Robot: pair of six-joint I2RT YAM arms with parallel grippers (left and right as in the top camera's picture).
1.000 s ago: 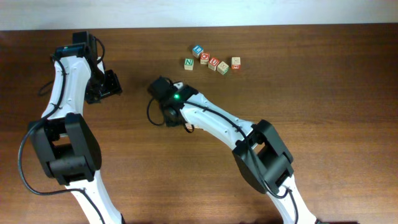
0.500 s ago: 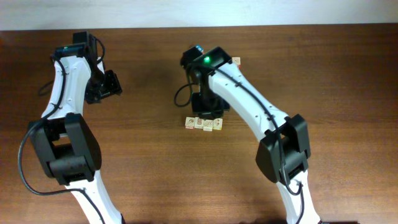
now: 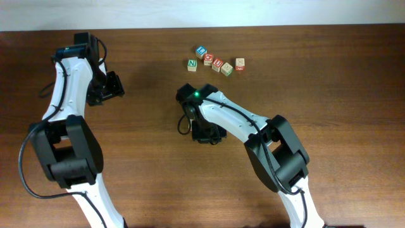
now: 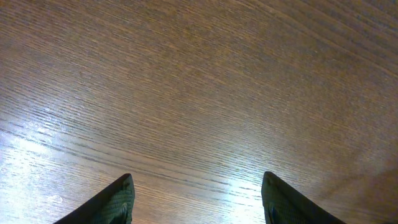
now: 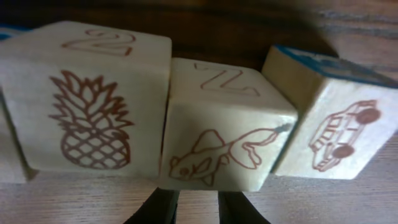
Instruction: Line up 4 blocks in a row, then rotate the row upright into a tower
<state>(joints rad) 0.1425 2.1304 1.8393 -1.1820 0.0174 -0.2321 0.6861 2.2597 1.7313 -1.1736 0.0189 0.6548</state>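
The right wrist view shows three pale blocks in a row, very close. One bears a pineapple, one a fish, and a blue-edged one a car. My right gripper is low at the fish block's near face, its fingers a little apart with bare table between them and nothing held. In the overhead view my right gripper covers these blocks. My left gripper hangs open over bare wood at the far left.
Several lettered cubes lie in a cluster at the back of the table, among them a green "N" cube and a blue one. The right arm stretches diagonally across the table's middle.
The right arm has swung around. Half a second ago the row of blocks lay uncovered just in front of its gripper; now the gripper sits over them. The left arm has not moved.
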